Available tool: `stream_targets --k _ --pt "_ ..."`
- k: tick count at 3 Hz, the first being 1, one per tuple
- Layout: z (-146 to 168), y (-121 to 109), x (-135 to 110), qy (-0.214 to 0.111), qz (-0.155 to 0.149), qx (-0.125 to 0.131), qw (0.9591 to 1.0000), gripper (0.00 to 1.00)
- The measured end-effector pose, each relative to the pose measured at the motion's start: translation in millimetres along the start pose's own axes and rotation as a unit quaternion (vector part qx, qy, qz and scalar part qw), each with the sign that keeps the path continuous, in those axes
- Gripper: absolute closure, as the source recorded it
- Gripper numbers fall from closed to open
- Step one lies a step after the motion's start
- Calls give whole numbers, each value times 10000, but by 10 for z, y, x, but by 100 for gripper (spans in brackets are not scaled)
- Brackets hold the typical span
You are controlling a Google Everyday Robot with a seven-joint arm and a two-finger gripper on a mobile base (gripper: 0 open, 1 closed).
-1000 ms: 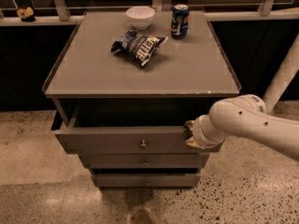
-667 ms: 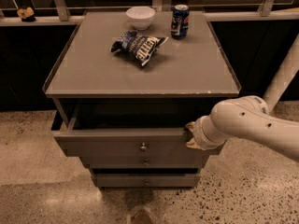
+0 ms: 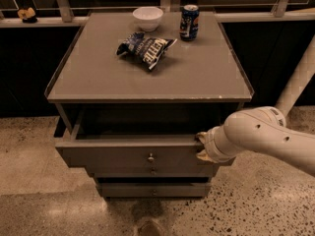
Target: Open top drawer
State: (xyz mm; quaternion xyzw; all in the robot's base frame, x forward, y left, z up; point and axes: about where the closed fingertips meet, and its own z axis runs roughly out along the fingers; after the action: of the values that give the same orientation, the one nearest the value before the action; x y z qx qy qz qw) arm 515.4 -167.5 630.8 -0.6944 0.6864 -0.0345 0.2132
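Your top drawer [image 3: 108, 156] sits just under the tabletop [image 3: 197, 77], standing partly out toward the camera, long axis left to right, knob [image 3: 151, 157] facing you. Your gripper [image 3: 203, 146] is at its front's right end, and the arm [image 3: 261, 134] reaches in from the right. It grips the drawer.

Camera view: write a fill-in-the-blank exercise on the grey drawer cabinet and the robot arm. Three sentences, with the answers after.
1. The wide grey top drawer with a small round metal knob is ____, not shut.
2. The robot's white gripper sits at the ____ end of that drawer's front, as the picture shows it.
3. On the flat grey cabinet top, the round white bowl stands to the ____ of the blue drinks can.
Missing words: open; right; left.
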Motion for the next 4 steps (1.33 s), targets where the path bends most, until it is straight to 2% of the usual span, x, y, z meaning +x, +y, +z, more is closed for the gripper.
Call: stream_targets --k 4 --pt "-23 152 39 -3 -122 -1 9999 100"
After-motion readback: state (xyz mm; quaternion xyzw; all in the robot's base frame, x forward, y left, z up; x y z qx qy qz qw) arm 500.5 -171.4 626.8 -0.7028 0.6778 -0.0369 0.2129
